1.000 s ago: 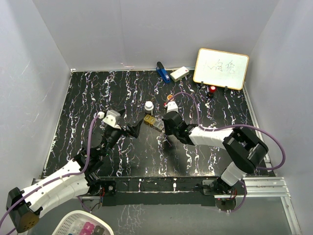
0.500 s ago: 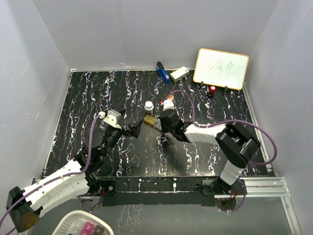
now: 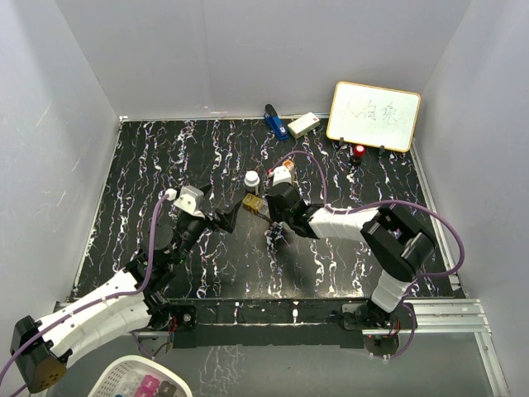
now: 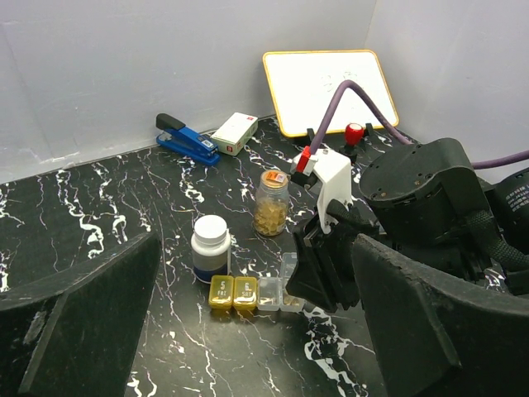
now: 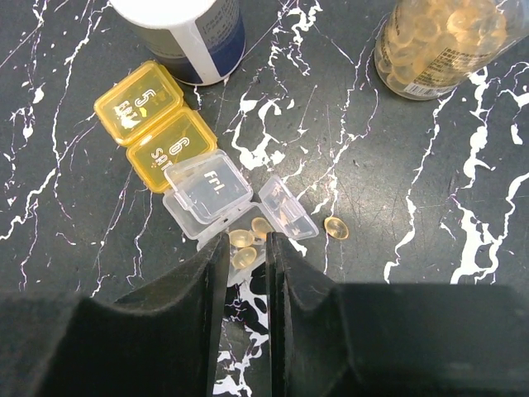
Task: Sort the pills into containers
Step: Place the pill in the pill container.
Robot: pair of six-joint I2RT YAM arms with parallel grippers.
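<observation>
The small clear pill box [image 5: 208, 192] has two shut yellow-gold sections [image 5: 157, 124] and two clear ones, one open and one with its lid down; three amber pills [image 5: 244, 257] lie in one. One pill [image 5: 335, 228] lies loose on the table beside it. My right gripper [image 5: 247, 240] hovers just over the open section, jaws narrowly apart and empty. The dark bottle with white cap [image 5: 186, 25] and the golden-amber bottle [image 5: 442, 41] stand behind. From above, the box [image 3: 253, 203] lies between my open left gripper [image 3: 227, 217] and the right gripper [image 3: 270, 219]. The left wrist view shows the box [image 4: 248, 292] and both bottles [image 4: 210, 246], [image 4: 271, 203].
A blue stapler [image 3: 274, 121], a white block [image 3: 303, 125] and a small whiteboard [image 3: 374, 115] stand along the back wall, with a red-capped object [image 3: 359, 151] before the board. A white basket [image 3: 140, 380] sits below the table's front edge.
My right gripper has shifted slightly left, closer over the pill box's open section. The left arm has not moved.
</observation>
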